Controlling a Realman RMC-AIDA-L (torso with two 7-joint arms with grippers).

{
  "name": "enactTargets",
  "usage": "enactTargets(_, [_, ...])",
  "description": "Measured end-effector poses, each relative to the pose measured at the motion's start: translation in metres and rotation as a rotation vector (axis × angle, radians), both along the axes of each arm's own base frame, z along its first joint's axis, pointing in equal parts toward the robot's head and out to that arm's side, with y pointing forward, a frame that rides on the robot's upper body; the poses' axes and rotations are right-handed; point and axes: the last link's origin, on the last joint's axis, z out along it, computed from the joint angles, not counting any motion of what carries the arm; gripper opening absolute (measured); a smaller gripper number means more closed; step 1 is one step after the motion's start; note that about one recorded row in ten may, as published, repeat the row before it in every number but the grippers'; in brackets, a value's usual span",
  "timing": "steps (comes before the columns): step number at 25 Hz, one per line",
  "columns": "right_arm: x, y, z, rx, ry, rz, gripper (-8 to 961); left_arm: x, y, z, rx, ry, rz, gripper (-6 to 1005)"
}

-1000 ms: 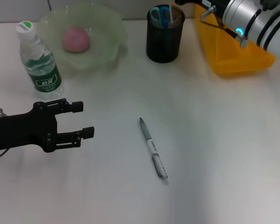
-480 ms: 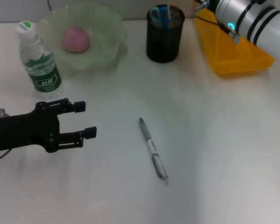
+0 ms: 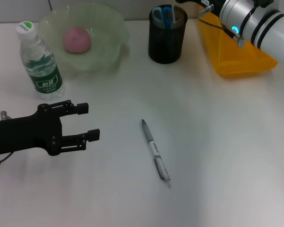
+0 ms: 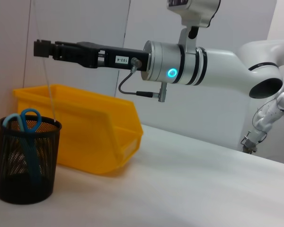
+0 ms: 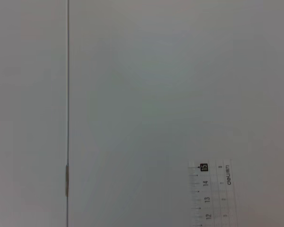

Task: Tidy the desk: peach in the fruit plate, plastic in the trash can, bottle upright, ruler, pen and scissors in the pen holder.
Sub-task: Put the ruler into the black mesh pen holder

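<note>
My right gripper (image 4: 40, 48) hovers over the black mesh pen holder (image 3: 166, 37), part open around a clear ruler (image 5: 210, 194) that hangs down toward the holder's mouth. Blue-handled scissors (image 3: 162, 13) stand inside the holder. A grey pen (image 3: 155, 150) lies flat on the table's middle. Left of the pen, my black left gripper (image 3: 89, 122) hovers open, with nothing between its fingers. The pink peach (image 3: 76, 39) sits in the green fruit plate (image 3: 111, 35). The bottle (image 3: 40, 61) stands upright at the far left. The yellow trash can (image 3: 236, 54) is at the back right. The plastic is out of view.
My white right arm (image 3: 258, 23) reaches over the yellow trash can from the right. The pen holder (image 4: 26, 161) and the trash can (image 4: 92, 127) stand close side by side. Bare white tabletop (image 3: 217, 142) surrounds the pen.
My right arm has shifted slightly to the left over the trash can. The left gripper has crept a little to the right, toward the pen. The pen has not moved.
</note>
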Motion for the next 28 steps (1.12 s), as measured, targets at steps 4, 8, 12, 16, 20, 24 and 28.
enactTargets(4, [-0.0004,0.0004,-0.0013,-0.005,0.0,-0.002,459,0.0001,-0.0016,-0.0004,-0.003,-0.006,0.0,783])
enactTargets(8, [-0.0029,0.001,-0.0018,-0.007,-0.001,0.005,464,0.0,-0.0023,-0.0007,-0.005,-0.008,0.001,783])
enactTargets(12, [-0.0048,0.0021,-0.0029,-0.01,-0.005,0.005,468,-0.0001,-0.0049,-0.0006,-0.012,-0.016,0.001,783])
enactTargets(16, [-0.0046,0.0023,-0.0038,-0.013,-0.008,0.003,473,-0.0008,-0.0065,-0.0008,-0.013,-0.019,0.004,783])
enactTargets(20, [-0.0044,0.0042,-0.0053,-0.016,-0.02,-0.012,477,-0.0012,-0.0072,-0.001,-0.012,-0.021,0.006,783])
enactTargets(24, [-0.004,0.005,-0.0055,-0.016,-0.025,-0.018,482,-0.0011,-0.0084,-0.0023,-0.01,-0.025,0.006,783])
enactTargets(28, [-0.004,0.0051,-0.0056,-0.014,-0.029,-0.017,486,-0.0011,-0.0084,-0.0024,-0.01,-0.025,0.005,783])
